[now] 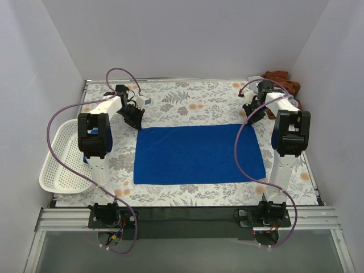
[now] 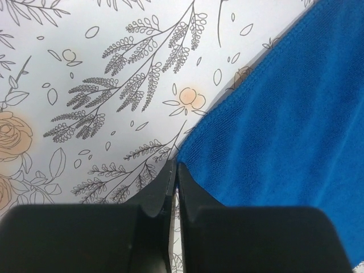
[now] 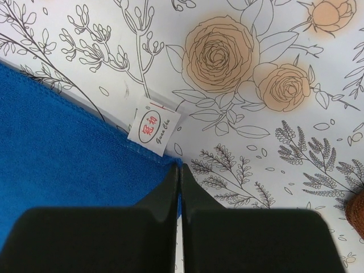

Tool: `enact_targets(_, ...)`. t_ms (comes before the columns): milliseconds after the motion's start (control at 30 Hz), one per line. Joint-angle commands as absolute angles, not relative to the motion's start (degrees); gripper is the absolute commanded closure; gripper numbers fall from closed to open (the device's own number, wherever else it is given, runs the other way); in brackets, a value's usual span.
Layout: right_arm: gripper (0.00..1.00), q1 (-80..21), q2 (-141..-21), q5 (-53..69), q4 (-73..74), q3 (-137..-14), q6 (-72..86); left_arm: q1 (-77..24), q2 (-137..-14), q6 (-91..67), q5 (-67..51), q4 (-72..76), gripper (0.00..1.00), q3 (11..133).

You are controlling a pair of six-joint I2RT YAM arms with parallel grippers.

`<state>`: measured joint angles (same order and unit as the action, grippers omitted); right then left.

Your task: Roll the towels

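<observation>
A blue towel (image 1: 196,153) lies spread flat on the flowered tablecloth (image 1: 187,102) in the middle. My left gripper (image 1: 135,120) is shut, with its tips low at the towel's far left corner (image 2: 190,145). No cloth shows between its fingers (image 2: 162,187). My right gripper (image 1: 250,119) is shut, with its tips at the towel's far right corner (image 3: 170,162), just below the white label (image 3: 152,126). A thin sliver of blue shows in the gap between its fingers (image 3: 165,187). The towel (image 3: 57,148) looks flat under both.
A white mesh basket (image 1: 62,156) sits at the left edge of the table. A crumpled brown towel (image 1: 281,79) lies in the far right corner, and its edge shows in the right wrist view (image 3: 357,213). White walls enclose the table on three sides.
</observation>
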<state>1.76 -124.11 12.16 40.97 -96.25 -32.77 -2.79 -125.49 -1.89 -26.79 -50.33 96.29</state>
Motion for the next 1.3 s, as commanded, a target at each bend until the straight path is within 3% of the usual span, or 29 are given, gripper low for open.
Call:
enact_targets(0,0.99,1.93,-122.61,12.74,43.16,-98.79,-33.31,-2.46,-126.82,-2.11,-24.27,-49.22,1.0,98.16)
enact_targets(267,0.99,2.28,-125.15,13.01,42.98,-104.05,-31.38,-0.88,-134.46,-2.9,-20.22,-51.33,1.0,113.28)
enact_targets(400,0.99,2.64,-129.01,12.57,42.72,-112.91,-30.24,-0.7,-137.63,-2.55,-20.13,-52.03,1.0,119.86)
enact_targets(600,0.99,2.9,-131.22,11.08,42.89,-118.65,-30.41,-0.35,-137.2,-2.46,-20.83,-50.37,1.0,121.2)
enact_targets(967,0.99,4.57,-119.28,13.36,42.72,-106.45,-33.83,1.93,-119.21,6.58,-27.24,-46.58,1.0,104.78)
enact_targets(1267,0.99,4.83,-107.41,13.71,42.8,-89.66,-40.25,2.29,-103.2,21.34,-28.83,-48.69,1.0,80.53)
